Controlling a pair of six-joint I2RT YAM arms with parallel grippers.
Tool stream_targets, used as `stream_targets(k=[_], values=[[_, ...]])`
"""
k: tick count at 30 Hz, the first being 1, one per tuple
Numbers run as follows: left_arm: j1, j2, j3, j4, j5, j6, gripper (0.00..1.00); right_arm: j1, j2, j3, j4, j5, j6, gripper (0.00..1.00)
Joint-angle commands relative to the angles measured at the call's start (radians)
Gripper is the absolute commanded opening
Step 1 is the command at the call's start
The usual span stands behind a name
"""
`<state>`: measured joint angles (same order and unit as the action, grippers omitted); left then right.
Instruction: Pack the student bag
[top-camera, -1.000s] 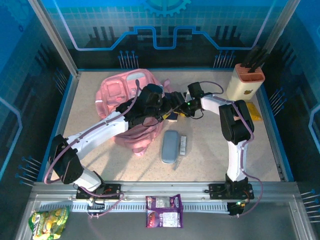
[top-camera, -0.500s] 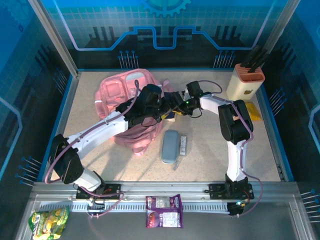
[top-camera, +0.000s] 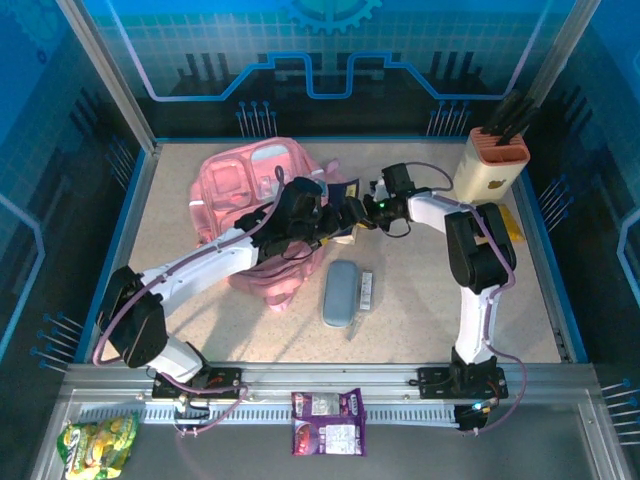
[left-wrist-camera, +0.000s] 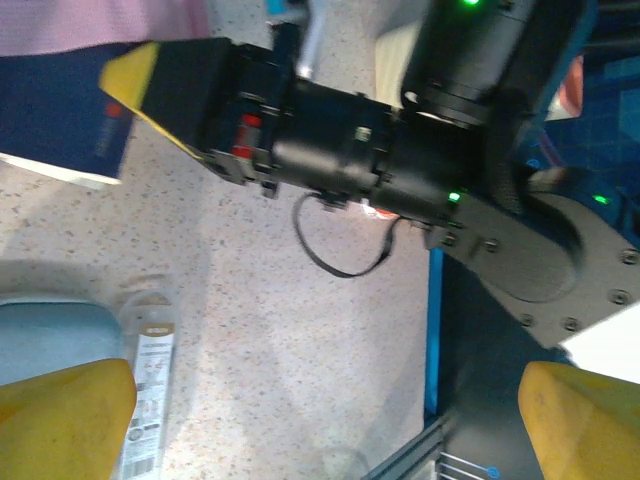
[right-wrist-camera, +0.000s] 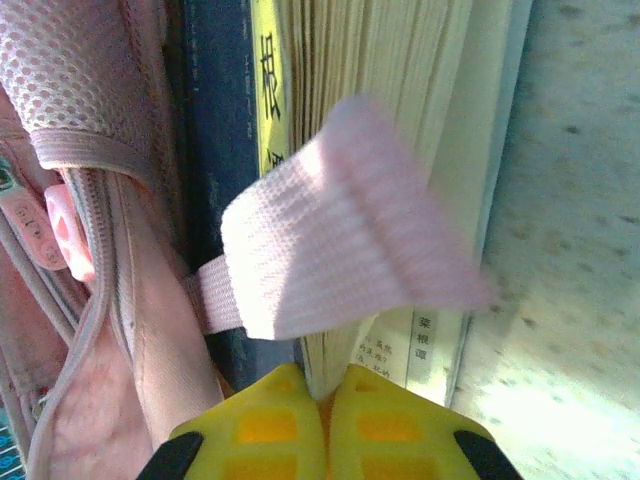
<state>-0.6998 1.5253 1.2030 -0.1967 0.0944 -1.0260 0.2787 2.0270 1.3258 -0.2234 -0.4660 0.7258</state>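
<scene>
The student bag (top-camera: 240, 185), a big pink backpack, lies at the back left of the table, and its mesh and zip edge (right-wrist-camera: 90, 300) show in the right wrist view. A dark blue and yellow book (top-camera: 347, 190) rests against the bag's right side. My right gripper (top-camera: 352, 214) is shut on the book's page edge (right-wrist-camera: 400, 100), its yellow tips (right-wrist-camera: 325, 395) pinching the pages. A pink strap (right-wrist-camera: 340, 250) drapes across the book. My left gripper (top-camera: 322, 222) hovers beside it, open and empty.
A pale blue pencil case (top-camera: 340, 292) and a small flat packet (top-camera: 366, 290) lie mid-table, near the left gripper. A knife block (top-camera: 490, 165) stands at the back right, with a yellow item (top-camera: 510, 225) beside it. Two snack packs (top-camera: 328, 422) (top-camera: 97, 445) sit on the near rail.
My right gripper has closed onto the book's pages. The left gripper has shifted slightly down and stayed wide open. The book's edge now stands up by the bag.
</scene>
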Motion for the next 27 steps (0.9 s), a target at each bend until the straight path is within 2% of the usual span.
stream_targets(k=[1,4,11,18,27], values=[[0.011,-0.022,-0.025,0.029,-0.003,0.079,0.99,-0.041,-0.097,-0.035,0.014,-0.033,-0.017,0.01],[0.023,-0.020,-0.028,-0.012,-0.026,0.108,0.99,-0.072,-0.170,-0.077,-0.005,-0.034,-0.050,0.00],[0.077,-0.002,-0.063,0.021,0.039,0.132,0.99,-0.167,-0.333,-0.136,-0.061,-0.099,-0.057,0.00],[0.192,-0.008,-0.146,0.187,0.198,0.055,0.99,-0.188,-0.470,-0.140,-0.108,-0.227,-0.066,0.00],[0.287,0.038,-0.149,0.338,0.377,0.036,0.98,-0.154,-0.551,-0.177,-0.009,-0.442,0.020,0.00]])
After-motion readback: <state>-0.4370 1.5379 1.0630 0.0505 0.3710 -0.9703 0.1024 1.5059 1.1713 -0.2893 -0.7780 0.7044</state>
